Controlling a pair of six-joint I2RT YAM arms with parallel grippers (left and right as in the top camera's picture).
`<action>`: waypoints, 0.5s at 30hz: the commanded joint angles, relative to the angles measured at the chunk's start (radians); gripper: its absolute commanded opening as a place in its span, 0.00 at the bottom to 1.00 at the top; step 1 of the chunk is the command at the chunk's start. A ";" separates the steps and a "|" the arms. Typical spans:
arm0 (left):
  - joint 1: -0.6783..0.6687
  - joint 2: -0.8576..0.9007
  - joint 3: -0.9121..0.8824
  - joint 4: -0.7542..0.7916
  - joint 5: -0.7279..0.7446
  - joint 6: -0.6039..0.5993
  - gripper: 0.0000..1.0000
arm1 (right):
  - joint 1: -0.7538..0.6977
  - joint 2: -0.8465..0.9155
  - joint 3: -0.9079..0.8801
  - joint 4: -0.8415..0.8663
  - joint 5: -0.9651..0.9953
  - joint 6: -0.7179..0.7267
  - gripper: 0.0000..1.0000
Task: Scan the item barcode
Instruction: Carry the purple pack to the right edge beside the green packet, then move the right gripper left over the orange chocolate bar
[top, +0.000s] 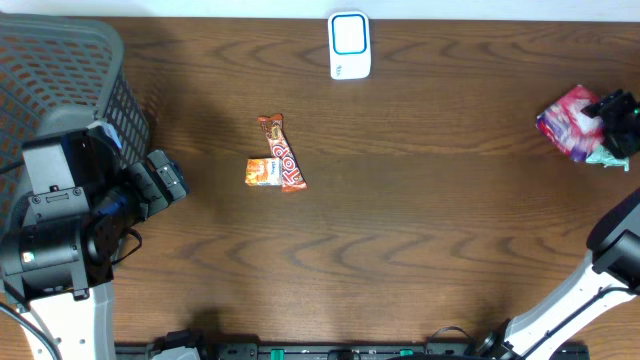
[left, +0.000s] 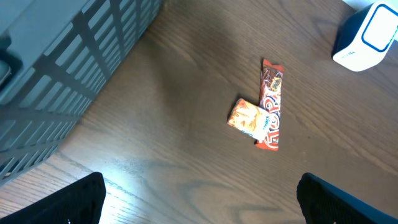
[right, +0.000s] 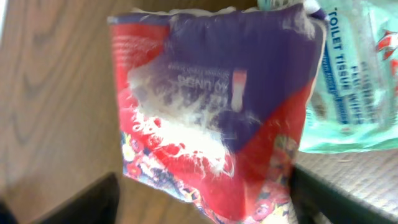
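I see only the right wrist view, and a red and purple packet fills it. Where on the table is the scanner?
Observer: The white scanner stands at the table's far edge, near the middle, well apart from your packet.
Operator: Is anything lying between them?
Observer: No, but two snack bars lie touching each other near the centre.
Operator: And the left arm?
Observer: The left gripper is open and holds nothing, next to a grey basket.

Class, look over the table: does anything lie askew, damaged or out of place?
Nothing is spilled. At the right edge, the red-and-purple packet looks crumpled and overlaps a teal tissue pack. Mid-table, a small orange packet lies touching a long bar.
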 joint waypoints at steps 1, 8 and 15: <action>0.003 0.000 0.010 0.000 -0.006 -0.005 0.98 | -0.001 -0.038 0.001 -0.016 -0.040 -0.089 0.89; 0.003 0.000 0.010 0.000 -0.006 -0.005 0.98 | 0.024 -0.123 0.062 -0.039 -0.238 -0.088 0.84; 0.003 0.000 0.010 0.000 -0.006 -0.005 0.98 | 0.163 -0.303 0.083 -0.052 -0.344 -0.097 0.89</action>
